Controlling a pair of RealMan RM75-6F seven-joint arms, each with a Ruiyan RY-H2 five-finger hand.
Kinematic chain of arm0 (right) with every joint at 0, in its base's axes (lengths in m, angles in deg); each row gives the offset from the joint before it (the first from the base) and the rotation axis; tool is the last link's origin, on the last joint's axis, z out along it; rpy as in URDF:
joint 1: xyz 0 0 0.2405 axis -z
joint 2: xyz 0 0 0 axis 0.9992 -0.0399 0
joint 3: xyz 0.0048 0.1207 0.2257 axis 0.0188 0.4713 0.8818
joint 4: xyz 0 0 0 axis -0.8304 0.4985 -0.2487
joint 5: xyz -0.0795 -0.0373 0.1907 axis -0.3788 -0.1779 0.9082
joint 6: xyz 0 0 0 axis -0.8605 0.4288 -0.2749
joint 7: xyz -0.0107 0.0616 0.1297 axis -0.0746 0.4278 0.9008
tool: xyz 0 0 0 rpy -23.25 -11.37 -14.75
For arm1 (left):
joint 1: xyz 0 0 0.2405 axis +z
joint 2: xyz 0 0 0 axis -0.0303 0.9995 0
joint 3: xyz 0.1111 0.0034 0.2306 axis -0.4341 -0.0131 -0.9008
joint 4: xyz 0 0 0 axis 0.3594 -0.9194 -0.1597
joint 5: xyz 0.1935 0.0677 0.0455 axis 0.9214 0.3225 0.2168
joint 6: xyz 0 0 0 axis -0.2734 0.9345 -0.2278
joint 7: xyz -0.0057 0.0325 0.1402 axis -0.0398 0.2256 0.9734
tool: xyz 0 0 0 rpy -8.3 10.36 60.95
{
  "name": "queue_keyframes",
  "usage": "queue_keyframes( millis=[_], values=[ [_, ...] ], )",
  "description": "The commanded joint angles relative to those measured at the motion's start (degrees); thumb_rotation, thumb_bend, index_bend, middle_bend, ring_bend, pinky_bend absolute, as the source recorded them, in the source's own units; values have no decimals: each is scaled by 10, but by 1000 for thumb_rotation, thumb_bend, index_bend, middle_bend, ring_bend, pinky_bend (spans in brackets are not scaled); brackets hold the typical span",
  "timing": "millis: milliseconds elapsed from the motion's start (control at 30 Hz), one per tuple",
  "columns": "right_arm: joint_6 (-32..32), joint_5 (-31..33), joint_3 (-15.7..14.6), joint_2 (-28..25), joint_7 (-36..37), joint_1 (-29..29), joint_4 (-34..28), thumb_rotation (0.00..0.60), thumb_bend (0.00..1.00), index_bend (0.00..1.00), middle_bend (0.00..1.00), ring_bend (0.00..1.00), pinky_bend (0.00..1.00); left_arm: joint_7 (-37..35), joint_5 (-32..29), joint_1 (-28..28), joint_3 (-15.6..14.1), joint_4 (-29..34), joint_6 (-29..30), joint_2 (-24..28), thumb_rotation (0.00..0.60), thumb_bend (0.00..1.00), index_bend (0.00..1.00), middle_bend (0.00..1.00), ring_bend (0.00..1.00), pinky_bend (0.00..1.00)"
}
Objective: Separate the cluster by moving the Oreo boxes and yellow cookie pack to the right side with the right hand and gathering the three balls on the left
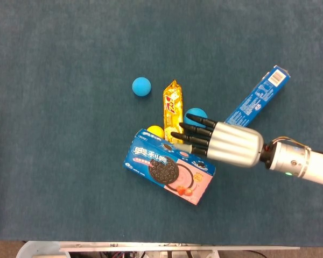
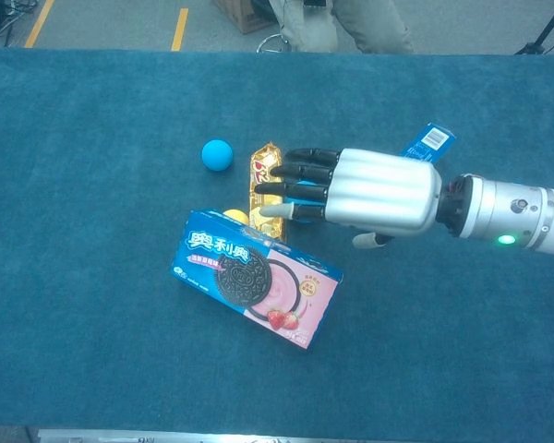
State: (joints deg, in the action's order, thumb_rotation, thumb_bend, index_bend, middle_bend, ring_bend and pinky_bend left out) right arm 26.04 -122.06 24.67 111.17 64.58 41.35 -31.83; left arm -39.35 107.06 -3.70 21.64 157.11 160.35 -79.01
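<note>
1. Right hand (image 1: 226, 142) comes in from 3 o'clock, palm down, fingers (image 1: 192, 132) stretched flat and side by side, holding nothing. Tips are over the lower end of the yellow cookie pack (image 1: 173, 109); can't tell if they touch it.
2. Left hand not in either view.
3. Strawberry Oreo box (image 1: 169, 167) lies flat at 6 o'clock of the cluster, its top edge under or just beside the fingertips.
4. Second Oreo box (image 1: 258, 97), slim blue one, sits well apart at 2 o'clock.
5. Balls: loose blue ball (image 1: 141, 86) at 11 o'clock of the pack; yellow ball (image 1: 155, 131) wedged between pack and strawberry box; second blue ball (image 1: 195, 114) partly hidden behind the fingers.
6. Handling guess: the pack is light, crinkly foil, slippery, contents crushable. Pinch across its narrow width mid-length, or rake it sideways, with light pressure.
7. Boxes look like stiff, light card; grip across the short sides.
8. Balls will roll if nudged, so sweep slowly.
</note>
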Motion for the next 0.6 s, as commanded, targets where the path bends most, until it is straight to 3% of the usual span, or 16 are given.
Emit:
queue_keyframes(
  millis=[33, 600],
  values=[
    [19, -15, -7, 6, 8, -1, 10, 600, 0, 0, 0, 0, 92, 0, -1, 0, 0, 3, 0, 2, 600, 332, 156, 143, 101, 103],
    [20, -57, -41, -16, -15, -5, -8, 600, 0, 0, 0, 0, 80, 1, -2, -10, -1, 15, -20, 4, 600, 333, 156, 143, 101, 104]
  ],
)
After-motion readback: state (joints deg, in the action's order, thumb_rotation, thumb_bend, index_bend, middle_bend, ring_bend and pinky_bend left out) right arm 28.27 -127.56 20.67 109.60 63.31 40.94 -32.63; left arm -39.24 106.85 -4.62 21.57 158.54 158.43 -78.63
